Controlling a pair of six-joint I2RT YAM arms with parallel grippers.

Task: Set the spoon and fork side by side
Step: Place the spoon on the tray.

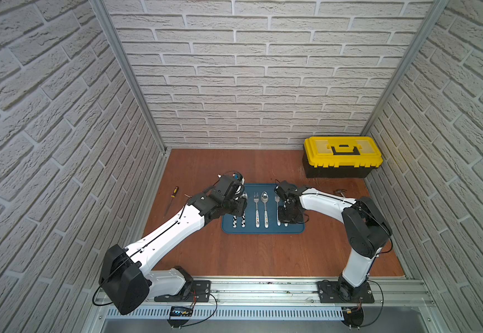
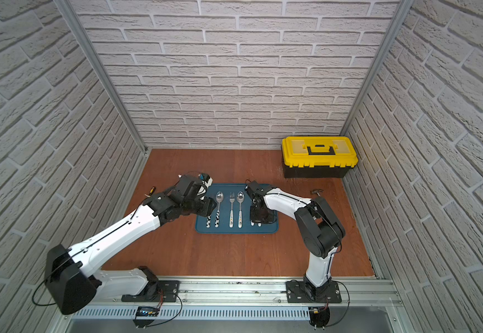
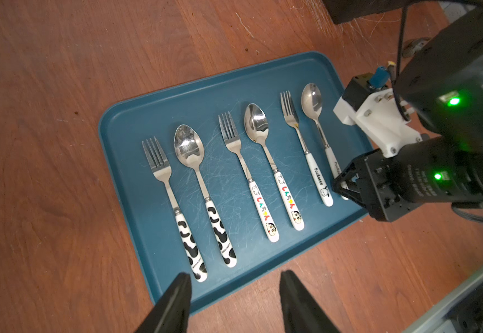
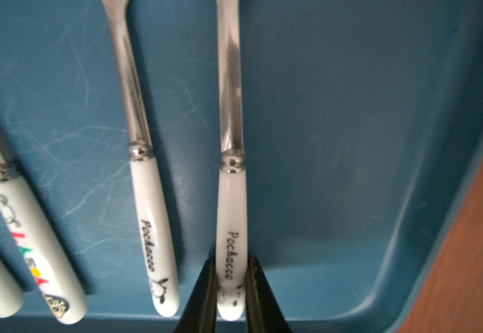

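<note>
Walls point(image 1: 263, 86) patterned as white brick are set round a reddish wooden tabletop point(image 1: 263, 253), on which a scratched blue tray point(image 3: 136, 121) is laid. In the tray, the white-handled spoon point(image 4: 230, 201) is clamped at its handle end by the right gripper point(image 4: 230, 276), just beside the matching fork point(image 4: 148, 201). The left gripper point(image 3: 234, 275) is held partly open and empty over the tray.

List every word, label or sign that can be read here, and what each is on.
"Pochacco": handle of the white-handled fork.
"Pochacco": handle of the white-handled spoon.
Coloured Japanese characters on the cartoon-handled fork and cartoon-handled spoon: too small to read surely.
Black print on the cow-patterned fork and cow-patterned spoon: too small.
White print on the right arm's wrist: blurred.
</note>
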